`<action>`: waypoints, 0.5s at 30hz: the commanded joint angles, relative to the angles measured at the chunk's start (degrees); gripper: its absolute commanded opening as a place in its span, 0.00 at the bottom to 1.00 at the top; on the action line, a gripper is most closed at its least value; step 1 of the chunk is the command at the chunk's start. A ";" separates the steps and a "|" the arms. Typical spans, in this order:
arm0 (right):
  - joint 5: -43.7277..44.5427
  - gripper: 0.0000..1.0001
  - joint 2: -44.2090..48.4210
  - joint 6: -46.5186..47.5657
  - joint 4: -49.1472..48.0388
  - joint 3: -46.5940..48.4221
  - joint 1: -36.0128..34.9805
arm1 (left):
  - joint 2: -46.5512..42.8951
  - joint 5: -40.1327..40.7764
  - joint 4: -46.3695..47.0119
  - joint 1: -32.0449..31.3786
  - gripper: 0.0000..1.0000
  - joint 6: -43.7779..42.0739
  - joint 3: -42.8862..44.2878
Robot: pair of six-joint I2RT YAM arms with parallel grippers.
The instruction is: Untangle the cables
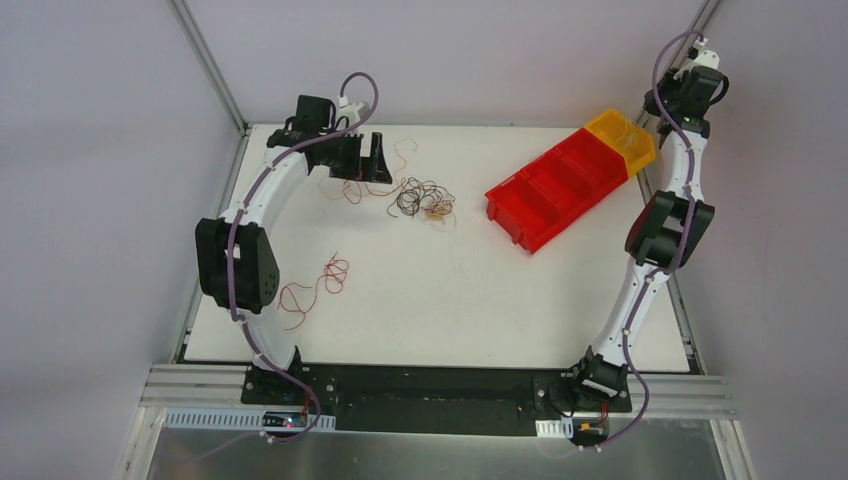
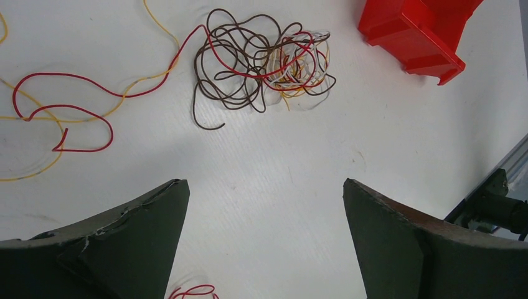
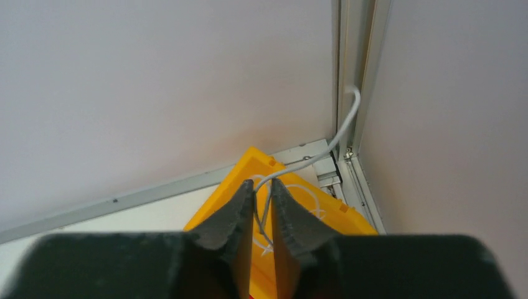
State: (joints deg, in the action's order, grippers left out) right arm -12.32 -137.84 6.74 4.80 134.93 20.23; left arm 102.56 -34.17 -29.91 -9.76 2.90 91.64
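While over yellow bin (image 3: 337, 219), right gripper (image 3: 262, 182) around white cable (image 3: 339, 133)

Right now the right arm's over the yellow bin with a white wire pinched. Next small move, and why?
Probably open the right pincer. It is shut on a white wire directly above the yellow bin, where pale loops lie, so releasing should drop the wire in. The left pincer is open above the tangle and can wait.
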 commanded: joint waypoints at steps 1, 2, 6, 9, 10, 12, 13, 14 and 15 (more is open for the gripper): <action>-3.23 0.37 1.51 1.11 1.35 -1.07 0.32 | 1.59 -0.15 -3.02 0.24 0.99 -2.31 4.38; -3.73 0.50 1.91 1.07 2.65 -1.30 0.34 | 2.11 -0.68 -4.48 0.45 0.99 -3.02 5.23; -10.28 0.80 5.90 -0.07 8.36 -1.85 0.15 | 3.16 -0.88 -8.79 2.21 0.99 -5.54 6.31; -13.78 0.90 9.94 -0.30 12.47 -3.79 -1.08 | 3.89 3.59 -9.38 3.59 0.99 -6.27 5.96; -14.91 0.91 11.46 -0.30 13.75 -5.22 -1.60 | 4.54 5.10 -9.75 4.51 0.99 -6.21 6.27; -17.40 0.94 14.56 0.16 17.25 -7.56 -3.52 | 5.74 2.36 -12.06 7.60 0.97 -7.32 7.47; -19.08 0.95 16.04 0.54 19.42 -8.68 -4.48 | 5.69 -0.85 -14.75 9.13 0.95 -10.18 8.24; -20.77 0.95 17.76 0.88 21.70 -10.07 -5.61 | 5.18 -2.59 -18.36 11.04 0.94 -15.11 8.84; -22.50 0.96 19.38 1.27 23.89 -11.73 -6.77 | 4.26 -3.05 -23.51 11.91 0.94 -21.06 9.10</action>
State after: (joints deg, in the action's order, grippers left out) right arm -25.47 -130.06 6.74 20.62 126.02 18.20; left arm 107.87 -33.12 -40.18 -3.05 -4.12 97.38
